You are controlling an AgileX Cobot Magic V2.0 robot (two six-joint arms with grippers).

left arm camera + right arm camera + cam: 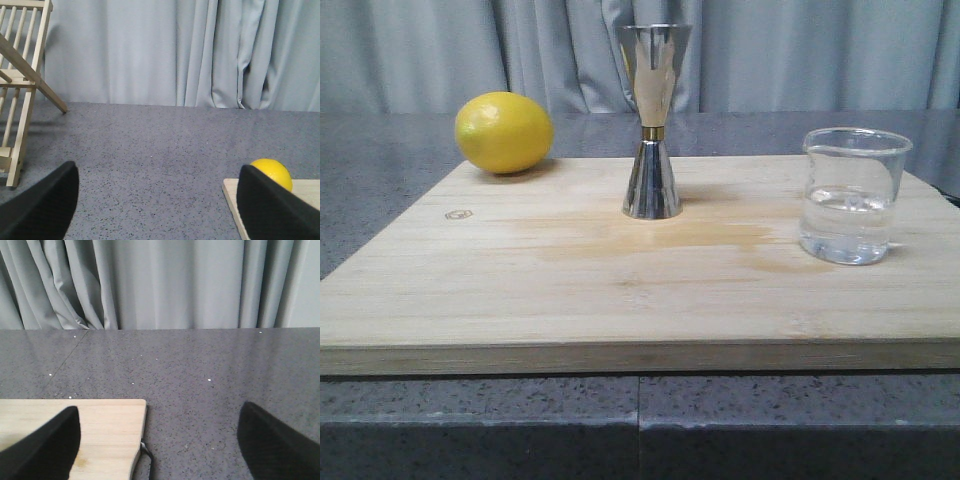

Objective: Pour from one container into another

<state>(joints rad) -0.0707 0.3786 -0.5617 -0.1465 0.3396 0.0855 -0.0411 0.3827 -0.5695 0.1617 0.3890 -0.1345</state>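
Nothing is grasped yet: both pincers hang released and empty, the left pincer [157, 210] short of the board's [620, 290] lemon [272, 172] corner, the right pincer [157, 450] over the opposite edge. On that pincer's side the beaker [852, 195] holds liquid; the jigger [653, 120] stands mid-board. Next, probably, comes a grasp of the beaker. Bare tabletop [200, 370] leaves approach room.

A small clear glass beaker [853, 195], upright and roughly a third filled with clear liquid, is seen at the right of the wooden board. A tall steel hourglass jigger [653, 121], gold-banded at the waist, is stood upright at the board's centre, well apart.
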